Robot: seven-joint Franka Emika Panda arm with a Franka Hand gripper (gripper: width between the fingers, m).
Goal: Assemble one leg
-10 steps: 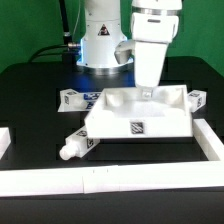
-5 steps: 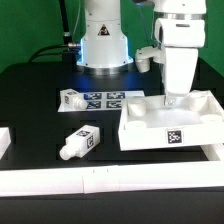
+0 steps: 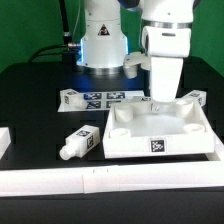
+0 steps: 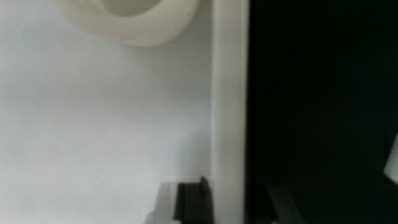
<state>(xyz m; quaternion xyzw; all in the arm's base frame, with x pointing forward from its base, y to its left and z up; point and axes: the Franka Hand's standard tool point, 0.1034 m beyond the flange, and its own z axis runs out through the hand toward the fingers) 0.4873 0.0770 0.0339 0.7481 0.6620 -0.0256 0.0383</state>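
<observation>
My gripper is shut on the far rim of the large flat white square panel, which is held just above the black table at the exterior view's right. In the wrist view the two dark fingers straddle the panel's raised rim, and a round corner socket shows on the panel's face. One leg, a stubby white tagged peg, lies on the table to the panel's left. A second leg lies further back at the left. A third leg lies just behind the panel's far right corner.
The marker board lies behind the panel, in front of the arm's base. A low white rail runs along the table's front, with rail pieces at the left and right.
The gripper has held the panel throughout. It carried the panel to the exterior view's right, then part of the way back left, and the panel turned a little. The legs have not moved.
</observation>
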